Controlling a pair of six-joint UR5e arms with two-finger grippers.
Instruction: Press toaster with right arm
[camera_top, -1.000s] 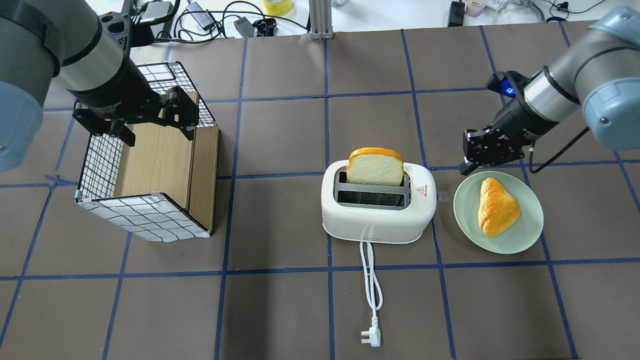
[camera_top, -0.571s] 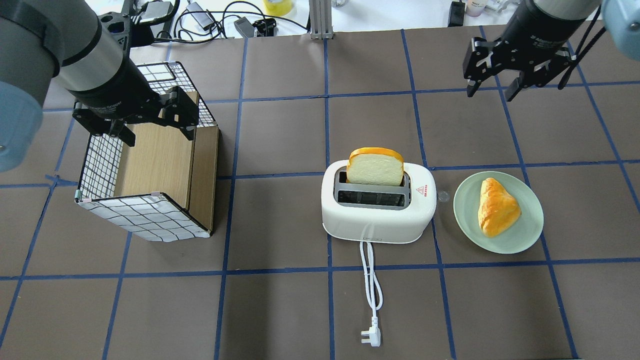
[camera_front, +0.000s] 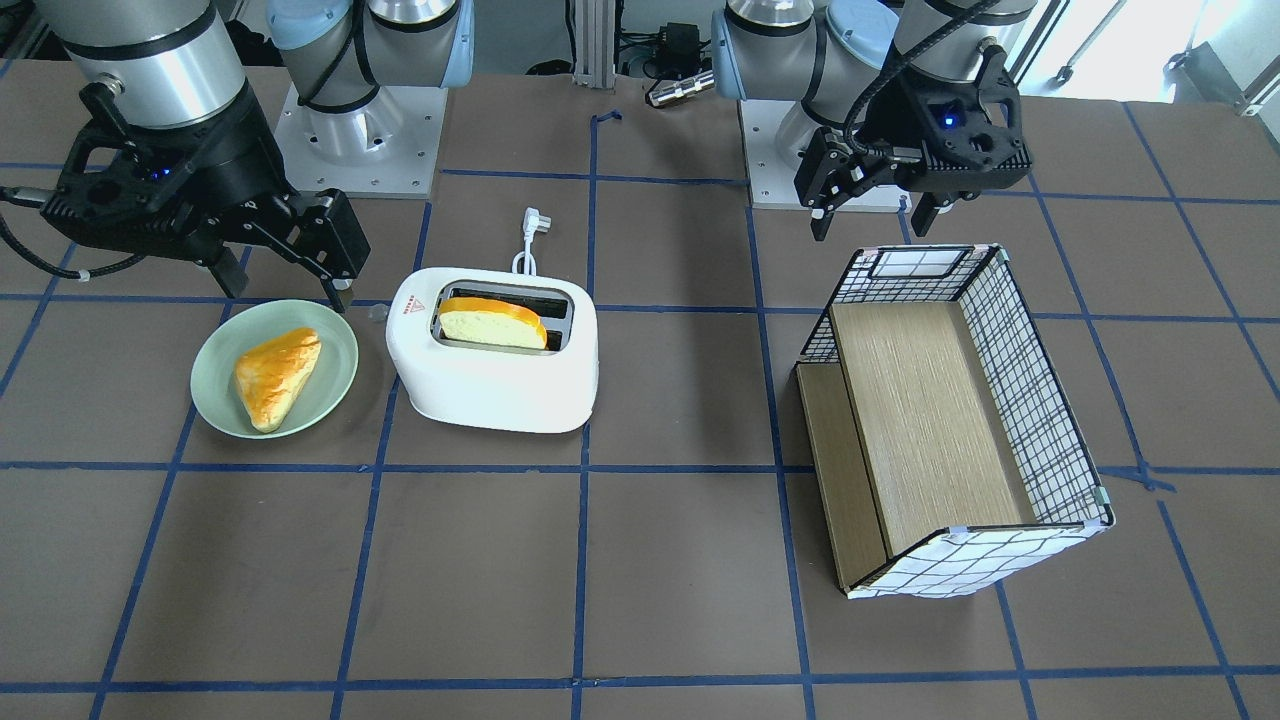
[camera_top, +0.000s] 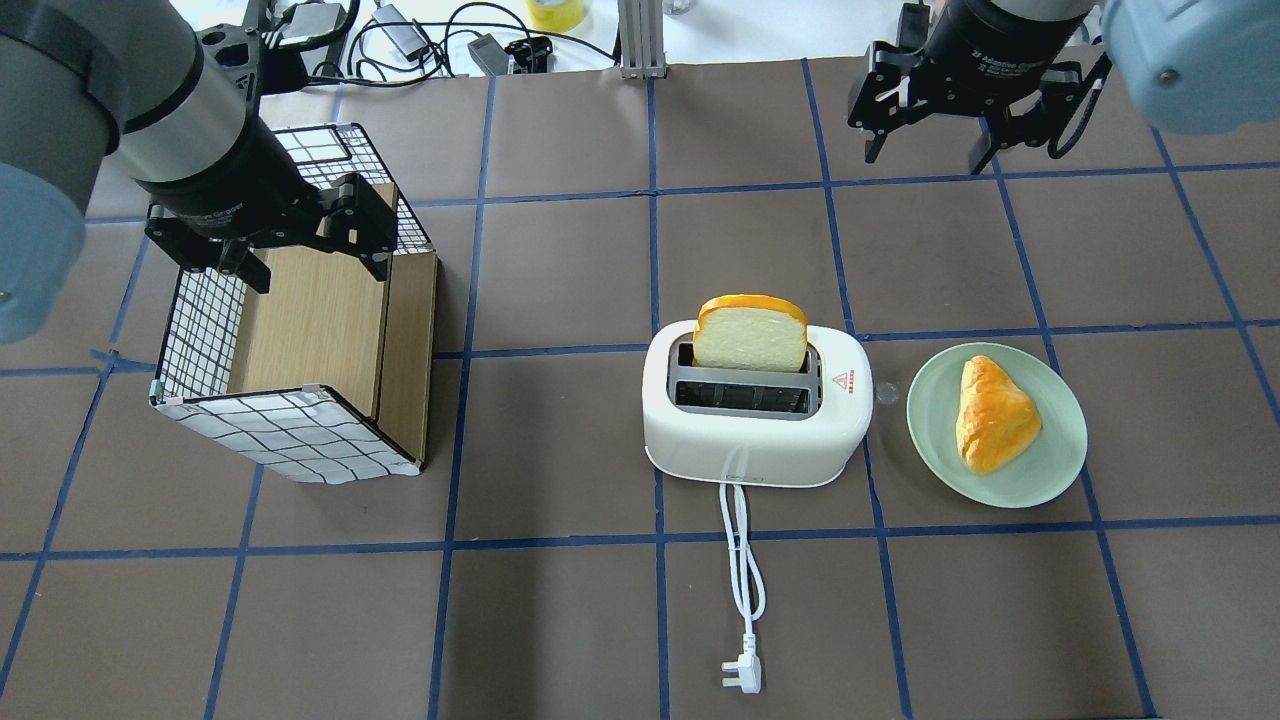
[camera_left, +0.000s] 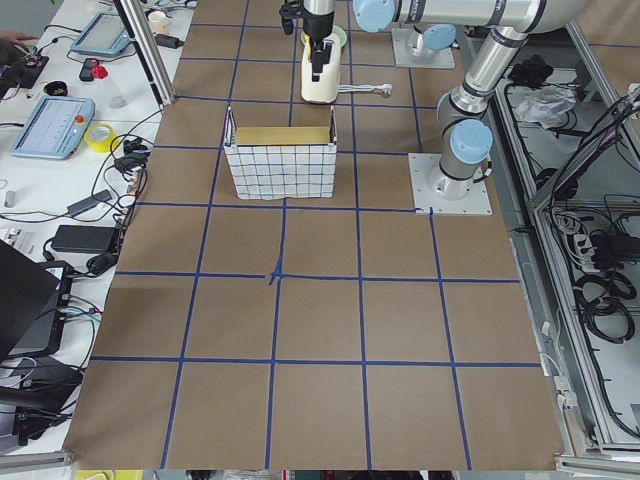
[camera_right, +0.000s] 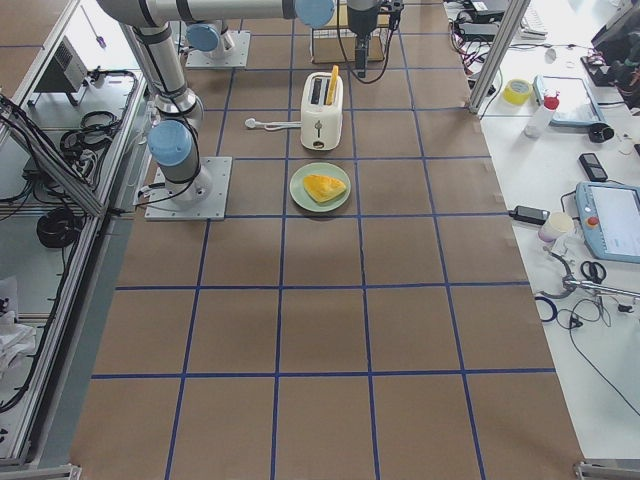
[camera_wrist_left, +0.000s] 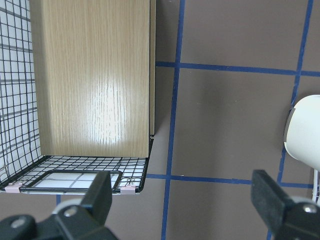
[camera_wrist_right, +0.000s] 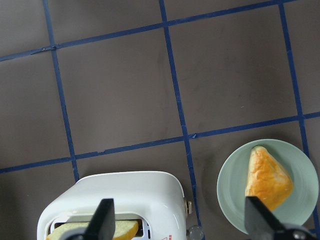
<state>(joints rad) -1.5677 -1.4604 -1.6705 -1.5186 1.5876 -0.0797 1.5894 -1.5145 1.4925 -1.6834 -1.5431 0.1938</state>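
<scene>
Two arms work over a brown table (camera_top: 560, 280) ruled with blue tape. The overhead view is read from left to right, and clock directions take the toaster as the dial's centre, with 12 o'clock pointing away from the robot.

At 9 o'clock, well apart from the toaster, stands a wire-grid basket (camera_top: 290, 435) with a wooden board inside. The left gripper (camera_top: 312, 262) hangs over it, fingers spread wide and holding nothing.

At the centre stands the toaster (camera_top: 755, 430). It is white, smooth and round-cornered, with two long slots in its top. A bread slice (camera_top: 750, 335) with an orange crust stands upright in the slot on the 12 o'clock side; the nearer slot is dark. A small red triangle mark (camera_top: 843, 380) sits on the top toward 3 o'clock. A small clear knob (camera_top: 885, 393) projects from that same end. A white cord (camera_top: 742, 560) runs from the body toward 6 o'clock and ends in a plug (camera_top: 742, 675).

At 3 o'clock, just beside the toaster but not touching it, lies a pale green plate (camera_top: 1050, 465) bearing a golden pastry (camera_top: 993, 415).

At about 1 o'clock the right arm (camera_top: 1170, 60) carries the right gripper (camera_top: 925, 158) raised above the table and well apart from the toaster. Its fingers are parted, with nothing between them.
</scene>
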